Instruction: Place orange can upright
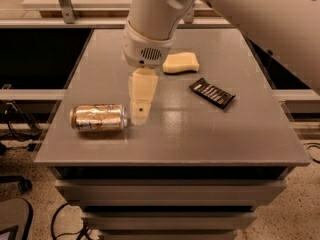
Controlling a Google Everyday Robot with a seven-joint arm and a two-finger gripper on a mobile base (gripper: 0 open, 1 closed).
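Observation:
The orange can (98,117) lies on its side near the front left of the grey table (200,139), its long axis running left to right. My gripper (139,115) hangs from the white arm and points down, just right of the can's right end, close to it or touching it. The gripper holds nothing that I can see.
A pale yellow sponge block (180,62) lies behind the gripper toward the table's middle back. A flat black ribbed rectangle (212,92) lies to the right of the gripper. The table's front edge is near the can. Cables and a chair base sit on the floor at left.

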